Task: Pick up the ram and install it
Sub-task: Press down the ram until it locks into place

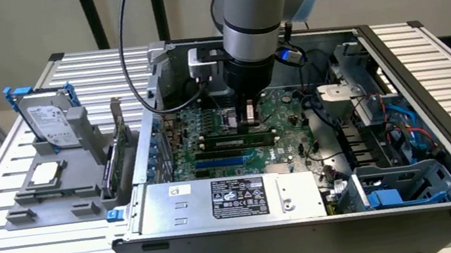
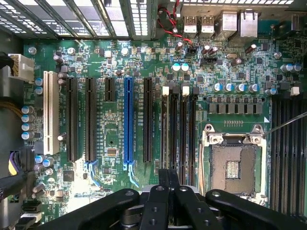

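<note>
The ram (image 1: 239, 142) is a long thin green stick that stands on edge in a black memory slot on the motherboard (image 1: 206, 119), inside the open computer case. In the wrist view the ram (image 2: 165, 129) shows edge-on in the memory slot nearest the expansion slots, with a white latch at its far end. My gripper (image 1: 250, 123) hangs straight down over the middle of the board, just above the ram. Its black fingers (image 2: 156, 194) are pressed together, shut, with nothing between them, and the gripper (image 2: 164, 178) lines up with the ram's slot. Whether the tips touch the ram I cannot tell.
Around the slot are a blue expansion slot (image 2: 128, 120), an open processor socket (image 2: 235, 165), the power supply (image 1: 235, 198) and red and blue cables (image 1: 389, 123). Outside the case, a grey stand holds a hard drive (image 1: 47, 118), a processor (image 1: 44, 173) and an upright green card (image 1: 118, 148).
</note>
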Motion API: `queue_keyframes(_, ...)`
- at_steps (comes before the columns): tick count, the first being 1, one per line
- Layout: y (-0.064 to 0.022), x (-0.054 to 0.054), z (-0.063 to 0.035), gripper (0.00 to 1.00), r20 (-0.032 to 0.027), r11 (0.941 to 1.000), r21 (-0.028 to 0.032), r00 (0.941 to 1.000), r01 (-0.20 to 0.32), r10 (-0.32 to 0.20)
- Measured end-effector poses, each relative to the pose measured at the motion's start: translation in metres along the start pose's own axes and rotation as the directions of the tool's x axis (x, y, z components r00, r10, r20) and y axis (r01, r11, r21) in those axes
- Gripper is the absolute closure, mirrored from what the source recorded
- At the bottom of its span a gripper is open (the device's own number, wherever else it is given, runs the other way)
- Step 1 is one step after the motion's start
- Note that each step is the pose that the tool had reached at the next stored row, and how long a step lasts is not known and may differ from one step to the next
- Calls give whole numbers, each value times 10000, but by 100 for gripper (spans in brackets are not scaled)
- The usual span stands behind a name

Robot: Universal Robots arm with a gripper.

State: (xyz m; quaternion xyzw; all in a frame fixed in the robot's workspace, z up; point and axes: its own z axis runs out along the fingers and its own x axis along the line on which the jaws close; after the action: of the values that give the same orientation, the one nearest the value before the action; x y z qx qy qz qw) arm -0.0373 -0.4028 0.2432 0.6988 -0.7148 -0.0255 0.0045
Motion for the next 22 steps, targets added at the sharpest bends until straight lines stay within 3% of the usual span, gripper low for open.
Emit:
queue_keyframes(16,38,7,193,89,6,10000,27,10000,-41,41)
queue_keyframes(18,41,2,144,89,31,10000,26,10000,-44,44)
queue_keyframes(22,47,0,-5,89,16,10000,8,10000,-43,43)
